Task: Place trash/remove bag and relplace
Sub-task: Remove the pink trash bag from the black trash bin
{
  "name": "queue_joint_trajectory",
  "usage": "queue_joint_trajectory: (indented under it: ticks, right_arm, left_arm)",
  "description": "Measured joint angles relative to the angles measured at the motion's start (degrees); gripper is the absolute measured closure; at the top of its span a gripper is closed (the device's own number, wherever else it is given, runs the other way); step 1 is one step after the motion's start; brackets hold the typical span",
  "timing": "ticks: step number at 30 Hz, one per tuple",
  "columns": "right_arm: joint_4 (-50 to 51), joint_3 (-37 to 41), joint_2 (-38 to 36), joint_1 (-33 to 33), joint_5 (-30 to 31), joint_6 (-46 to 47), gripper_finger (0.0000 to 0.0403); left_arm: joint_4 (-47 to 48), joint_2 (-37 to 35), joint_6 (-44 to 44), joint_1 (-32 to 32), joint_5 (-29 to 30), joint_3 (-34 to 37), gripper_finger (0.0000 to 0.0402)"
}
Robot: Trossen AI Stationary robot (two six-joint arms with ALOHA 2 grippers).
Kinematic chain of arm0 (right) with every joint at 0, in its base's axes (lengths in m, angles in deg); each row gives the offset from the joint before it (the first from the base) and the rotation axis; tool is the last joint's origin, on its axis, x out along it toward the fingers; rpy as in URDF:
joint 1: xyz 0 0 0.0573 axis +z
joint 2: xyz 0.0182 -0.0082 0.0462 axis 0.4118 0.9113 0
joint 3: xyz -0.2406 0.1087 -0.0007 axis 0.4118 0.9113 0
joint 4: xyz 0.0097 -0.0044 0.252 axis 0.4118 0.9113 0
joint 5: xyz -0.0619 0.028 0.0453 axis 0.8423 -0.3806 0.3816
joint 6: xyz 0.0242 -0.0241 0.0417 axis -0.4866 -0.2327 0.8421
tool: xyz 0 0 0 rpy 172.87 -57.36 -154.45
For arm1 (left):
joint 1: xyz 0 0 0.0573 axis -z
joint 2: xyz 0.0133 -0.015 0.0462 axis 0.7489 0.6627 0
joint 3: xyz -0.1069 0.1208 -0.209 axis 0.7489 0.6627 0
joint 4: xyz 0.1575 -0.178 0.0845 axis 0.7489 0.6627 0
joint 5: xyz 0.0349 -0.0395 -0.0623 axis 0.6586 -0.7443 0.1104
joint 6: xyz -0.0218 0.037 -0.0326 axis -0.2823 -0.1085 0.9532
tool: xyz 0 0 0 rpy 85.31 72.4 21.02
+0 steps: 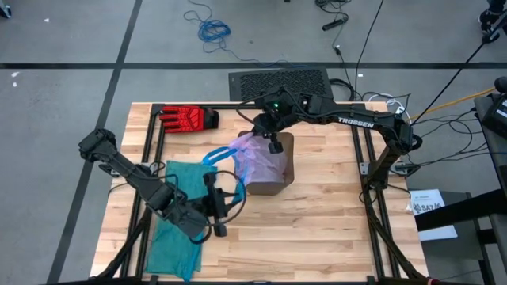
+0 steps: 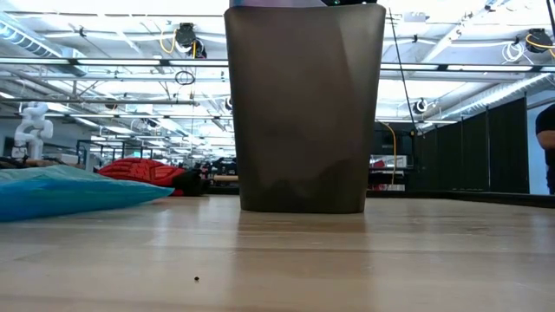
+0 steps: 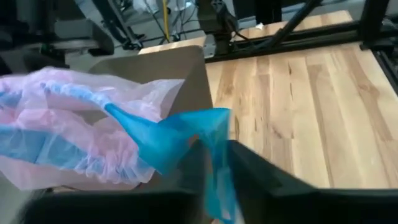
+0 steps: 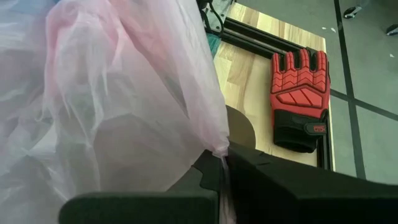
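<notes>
Translucent pink-white bag (image 1: 255, 158) bunched over the brown bin (image 1: 273, 168), blue drawstring (image 3: 168, 134) between left tool's closing fingers, film pinched by right tool (image 1: 274, 146)

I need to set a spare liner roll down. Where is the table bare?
Bare wood lies right of the bin and along the near edge. Crowded: the left side, with the teal bag, left gripper and glove.

high view looks straight down, low view sits level at tabletop, both sharing the brown bin (image 1: 273, 168) and red glove (image 1: 188, 117).
</notes>
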State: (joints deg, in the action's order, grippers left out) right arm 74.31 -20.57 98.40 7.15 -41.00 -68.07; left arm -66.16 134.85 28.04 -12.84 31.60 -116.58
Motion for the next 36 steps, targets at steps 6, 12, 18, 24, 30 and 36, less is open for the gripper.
queue_joint_trajectory:
  ticks: [6, 12, 18, 24, 30, 36]
  right_arm:
    - [0.2, 0.0, 0.0, 0.0, 0.0, 0.0, 0.0403]
    - [1.0, 0.0, 0.0, 0.0, -0.2, 0.0, 0.0403]
    - [0.3, 1.8, 0.1, 0.1, -2.0, 0.9, 0.0403]
    - [-3.5, 6.9, 0.2, 1.4, -1.7, 0.7, 0.0403]
    - [-6.7, 10.1, 0.2, 1.5, -1.5, 0.6, 0.0403]
    - [-12.7, 10.1, -2.2, 1.6, 5.3, 2.8, 0.0403]
  left_arm:
    - [0.4, -0.1, -7.5, 2.4, 0.5, -4.0, 0.0398]
    - [10.5, -0.9, -12.4, 5.2, 9.3, -13.9, 0.04]
    - [21.9, -0.9, -13.3, 5.4, 12.0, -22.8, 0.04]
    - [28.4, -0.8, -13.2, 5.2, 15.2, -26.4, 0.0401]
    - [30.0, -0.9, -13.1, 5.7, 16.1, -27.7, 0.0401]
    - [35.2, -0.4, -7.3, 4.4, 15.7, -27.7, 0.0401]
